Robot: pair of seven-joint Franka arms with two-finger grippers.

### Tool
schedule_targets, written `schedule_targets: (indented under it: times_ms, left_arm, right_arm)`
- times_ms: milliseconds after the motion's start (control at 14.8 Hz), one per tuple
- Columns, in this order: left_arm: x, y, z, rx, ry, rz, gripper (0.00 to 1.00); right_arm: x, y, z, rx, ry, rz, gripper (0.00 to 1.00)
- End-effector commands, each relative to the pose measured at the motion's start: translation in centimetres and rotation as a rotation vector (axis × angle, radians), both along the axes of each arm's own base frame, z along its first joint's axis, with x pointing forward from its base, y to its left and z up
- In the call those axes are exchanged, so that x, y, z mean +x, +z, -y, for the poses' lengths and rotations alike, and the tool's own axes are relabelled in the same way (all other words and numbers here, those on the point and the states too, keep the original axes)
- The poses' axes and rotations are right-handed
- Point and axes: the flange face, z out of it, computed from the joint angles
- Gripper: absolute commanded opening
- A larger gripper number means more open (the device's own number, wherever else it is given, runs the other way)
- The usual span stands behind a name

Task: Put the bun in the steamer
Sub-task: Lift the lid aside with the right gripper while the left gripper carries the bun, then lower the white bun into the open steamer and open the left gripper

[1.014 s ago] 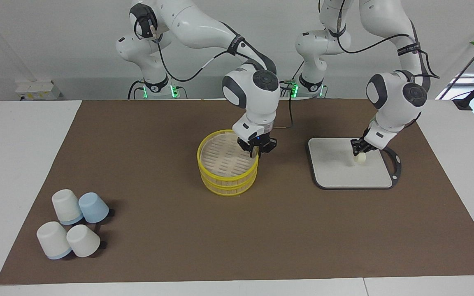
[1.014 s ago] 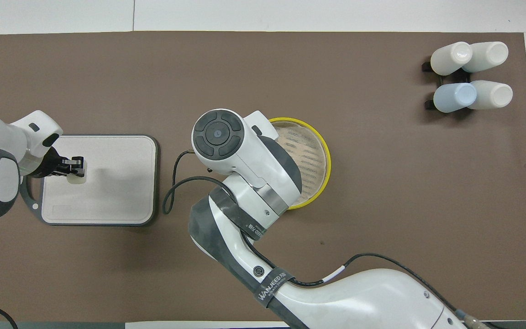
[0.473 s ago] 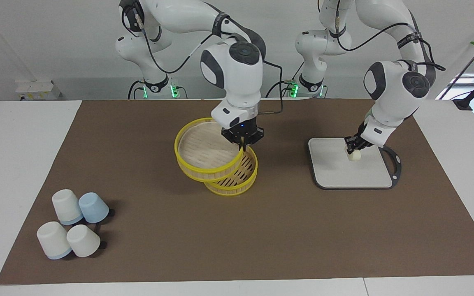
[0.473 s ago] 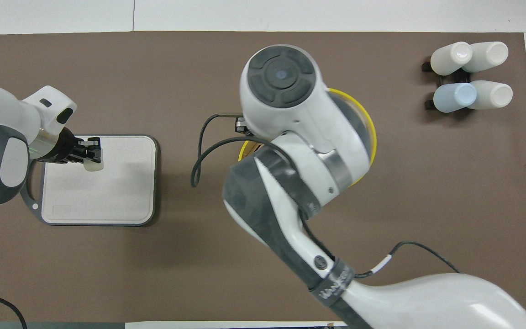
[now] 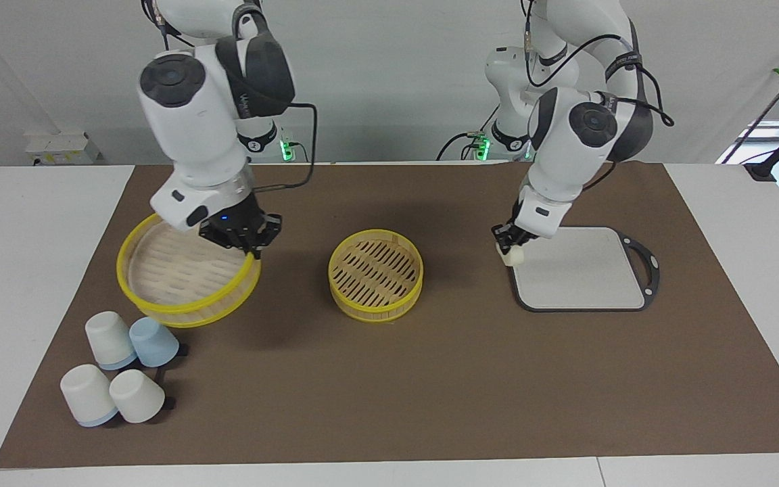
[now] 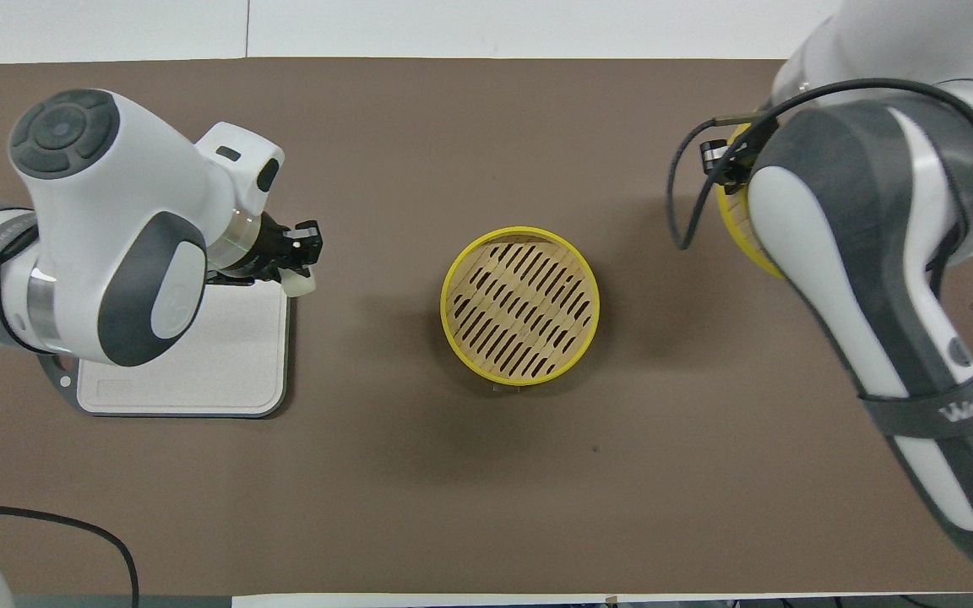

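Since the earlier frames the right arm has lifted the steamer's top tier off the stack and carried it toward its own end of the table, and the left arm has raised the bun off the board and brought it to the board's edge on the steamer's side.

Left gripper (image 5: 511,247) — fingers closed on the bun (image 5: 514,256), a small cream lump held in the air over the corner of the grey board (image 5: 582,270) that faces the steamer base. In the overhead view the bun (image 6: 301,285) shows just past that corner of the board (image 6: 191,380).

Right gripper (image 5: 249,245) — fingers pinched shut on the rim of the top tier (image 5: 180,277), a yellow-rimmed tray with a beige slatted floor. The tier hangs tilted in the air, over the mat between the steamer base and the cups; in the overhead view only a sliver of its rim (image 6: 736,232) shows past the right arm.

Steamer base (image 5: 376,274) — the lower tier, yellow rim and slotted floor, resting uncovered and empty at the middle of the brown mat (image 5: 430,379); seen from above as an open ring (image 6: 520,306).

Cups (image 5: 122,368) — four upturned cups, three white and one pale blue, clustered at the right arm's end of the table, farther from the robots than the steamer base.
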Motion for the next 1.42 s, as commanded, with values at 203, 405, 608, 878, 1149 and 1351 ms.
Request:
schedule_targets:
  times_ms: [203, 405, 608, 878, 1149, 1351]
  left_arm:
    - [-0.9, -0.2, 13.4, -0.04, 0.071, -0.028, 0.26]
    - [-2.2, -5.5, 19.1, 0.006, 0.043, -0.059, 0.27]
    - [-2.7, -7.4, 20.7, 0.004, 0.025, -0.05, 0.27]
    - [-4.5, -9.6, 23.7, 0.01, -0.018, -0.047, 0.27]
    - [-5.5, -10.9, 24.8, 0.014, -0.025, -0.039, 0.28]
    - [-6.5, -11.9, 25.1, 0.027, -0.038, -0.047, 0.3]
  right_arm:
    - [-1.8, -1.5, 7.9, 0.009, -0.01, -0.068, 0.0]
    - [-1.8, -1.7, 8.9, 0.009, -0.025, -0.071, 0.0]
    - [-1.8, -1.5, 8.4, 0.009, -0.028, -0.066, 0.0]
    - [-2.0, -1.5, 8.2, 0.009, -0.028, -0.066, 0.0]
    - [-2.0, -1.6, 8.3, 0.01, -0.028, -0.07, 0.0]
    - [-2.1, -1.6, 8.4, 0.01, -0.03, -0.071, 0.0]
